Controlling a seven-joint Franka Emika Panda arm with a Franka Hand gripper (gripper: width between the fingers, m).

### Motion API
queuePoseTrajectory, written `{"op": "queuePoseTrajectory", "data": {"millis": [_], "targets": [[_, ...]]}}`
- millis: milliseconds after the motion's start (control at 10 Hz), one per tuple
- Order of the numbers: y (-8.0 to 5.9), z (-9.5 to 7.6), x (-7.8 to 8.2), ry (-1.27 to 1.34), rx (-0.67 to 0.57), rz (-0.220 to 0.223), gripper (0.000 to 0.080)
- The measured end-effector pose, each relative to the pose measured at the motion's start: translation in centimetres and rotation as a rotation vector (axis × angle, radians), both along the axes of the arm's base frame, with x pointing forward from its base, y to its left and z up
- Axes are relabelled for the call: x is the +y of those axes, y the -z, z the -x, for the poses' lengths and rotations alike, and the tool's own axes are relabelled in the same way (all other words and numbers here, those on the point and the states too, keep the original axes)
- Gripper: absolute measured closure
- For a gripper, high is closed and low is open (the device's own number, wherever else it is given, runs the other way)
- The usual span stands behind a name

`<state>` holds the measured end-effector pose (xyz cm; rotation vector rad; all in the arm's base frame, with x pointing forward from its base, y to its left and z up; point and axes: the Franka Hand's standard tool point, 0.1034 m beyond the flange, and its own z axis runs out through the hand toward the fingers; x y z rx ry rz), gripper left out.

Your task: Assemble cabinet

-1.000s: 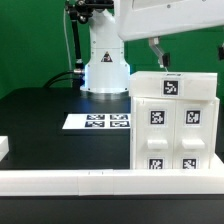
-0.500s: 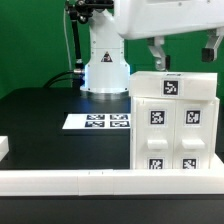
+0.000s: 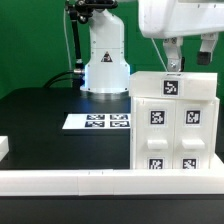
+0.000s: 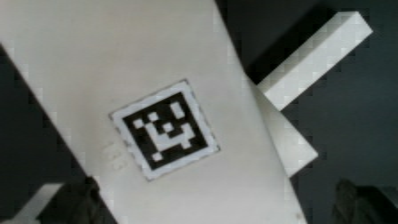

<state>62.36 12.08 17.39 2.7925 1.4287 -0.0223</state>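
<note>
Standing on the black tabletop [image 3: 40, 125] at the exterior view's right: one cabinet [image 3: 173, 122], a large white boxy shell with tagged white drawer blocks seated in its front. Status, as judged: blocks appear fitted, assembly looks well advanced; any remaining seating cannot be confirmed. Tool [image 3: 185, 57]: white two-finger type, hanging directly above the cabinet's top edge, apart from it, fingers spread, holding nothing. Wrist view: tagged white cabinet surface crosses the frame close below. Flat white marker board [image 3: 97, 121] lies beside the cabinet.

Cabinet [image 3: 172, 120] at exterior view's right; marker board [image 3: 97, 122] beside it, leftward; tool [image 3: 188, 58] above.
</note>
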Motion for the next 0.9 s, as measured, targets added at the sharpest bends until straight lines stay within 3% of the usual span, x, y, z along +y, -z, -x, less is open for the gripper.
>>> {"op": "queuePoseTrajectory", "data": {"millis": [300, 900], "targets": [[0.8, -0.1, -1.2, -0.233, 0.037, 0.026, 0.0150], [1.8, 0.2, -1.7, -0.180, 0.049, 0.027, 0.0150]]}}
